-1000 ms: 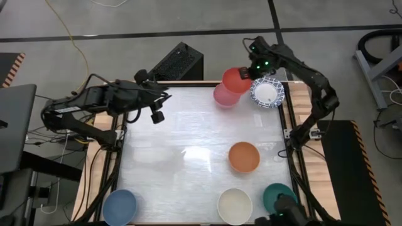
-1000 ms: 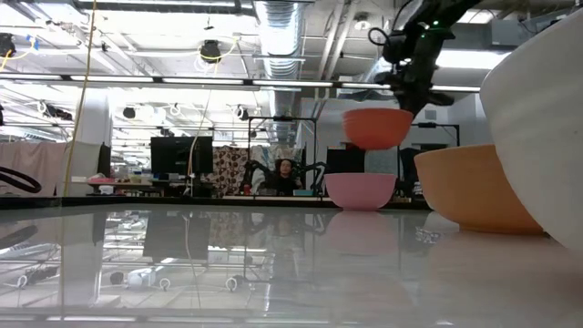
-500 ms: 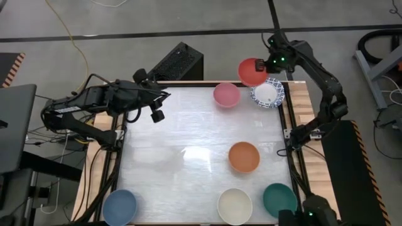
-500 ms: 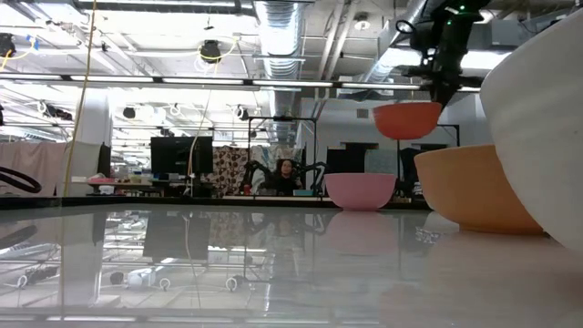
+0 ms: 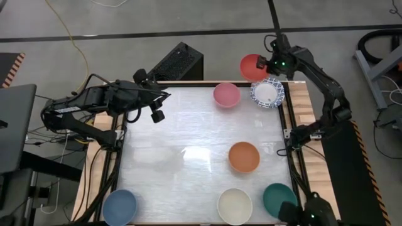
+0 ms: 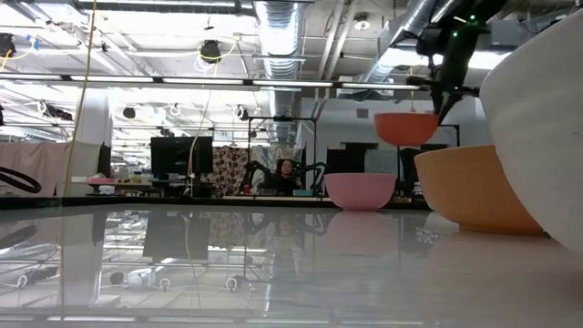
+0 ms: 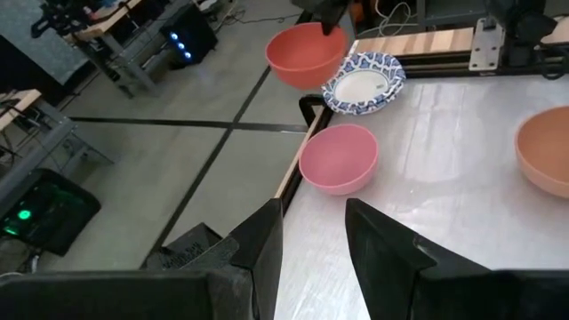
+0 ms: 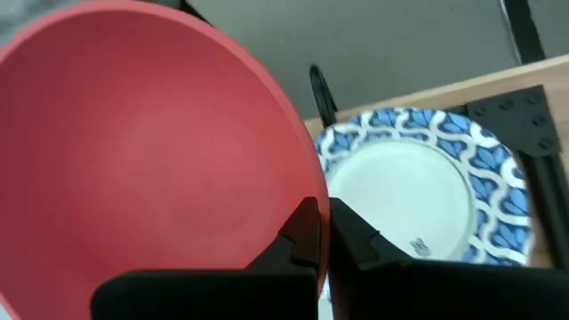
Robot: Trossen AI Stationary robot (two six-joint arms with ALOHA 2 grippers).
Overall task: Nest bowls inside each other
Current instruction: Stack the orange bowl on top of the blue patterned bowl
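Carrying the red bowl (image 5: 252, 66) by its rim, the right gripper (image 5: 269, 63) hangs beyond the far edge of the table (image 5: 188, 144), at about one o'clock on the table seen from above, its fingers pinched tight on the bowl's wall. You have the bowl aloft and level, just beside the blue-patterned plate (image 5: 267, 93), which sits at the far right corner and looks like the likely nest.

To finish this step well, bring the red bowl back over the table until it is centred on the patterned plate, keep its mouth facing up, lower it straight down, and let go only once it is seated; a release from off-centre would probably tip it against the rim or send it off the edge.

The right arm reaches up from its base at three o'clock, elbow bent, wrist turned toward eleven. The left gripper (image 5: 157, 113) waits above the table's ten o'clock corner, its fingers (image 7: 267, 244) standing partly apart and holding nothing.

The pink bowl (image 5: 226, 95) rests at twelve o'clock, the orange bowl (image 5: 244, 157) right of centre, and the blue bowl (image 5: 119, 206), cream bowl (image 5: 234, 205) and teal bowl (image 5: 278, 198) line the near edge from seven to five o'clock.
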